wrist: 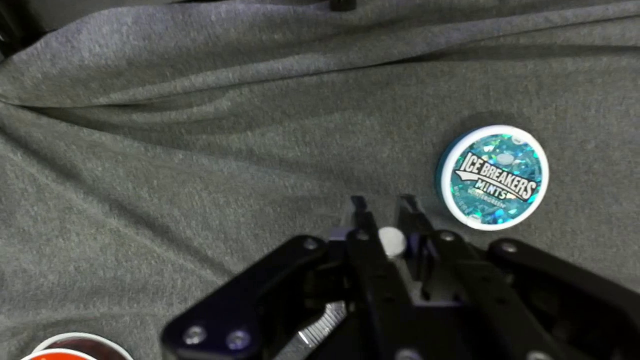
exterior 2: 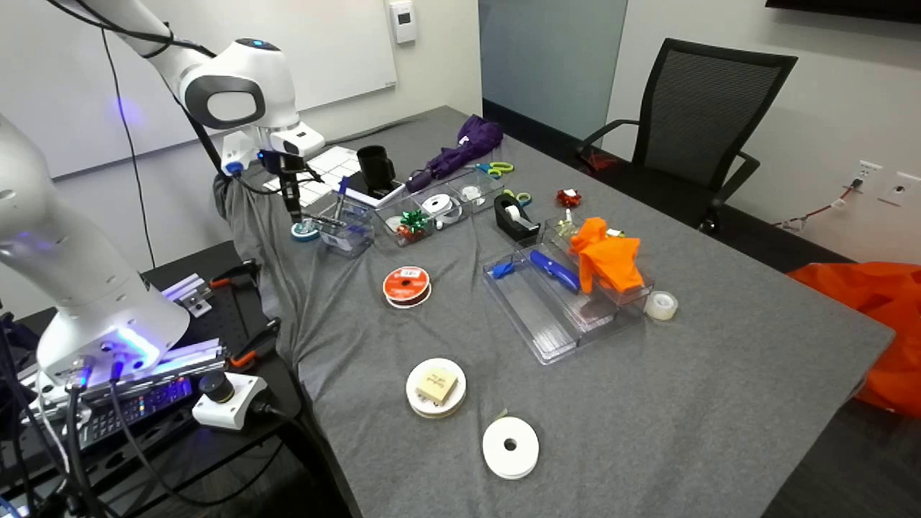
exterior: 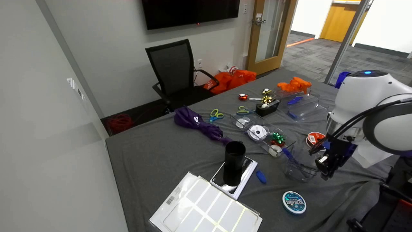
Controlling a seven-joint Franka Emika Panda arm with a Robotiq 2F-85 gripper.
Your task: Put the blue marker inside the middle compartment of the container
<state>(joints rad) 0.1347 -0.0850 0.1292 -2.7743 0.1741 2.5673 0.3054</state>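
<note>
A blue marker-like stick [exterior: 287,153] leans upright in a small clear container [exterior: 297,175]; both show in an exterior view, the stick [exterior 2: 342,188] and container [exterior 2: 350,241]. A long clear container [exterior 2: 390,230] with compartments stands beyond; its middle compartment holds a white ribbon spool [exterior: 257,132]. My gripper [exterior: 326,175] hangs beside the small container, apart from the blue stick. In the wrist view my gripper's fingers [wrist: 382,200] are close together. A white round end [wrist: 392,241] fills the gap between them; the rest of that thing is hidden.
A mint tin [wrist: 492,177] lies near the gripper. A red ribbon spool [exterior 2: 407,285] lies close by. A black mug [exterior: 234,161] stands on a box. Another clear divided container [exterior 2: 532,338] holds an orange cloth-like thing [exterior 2: 608,259] and blue items.
</note>
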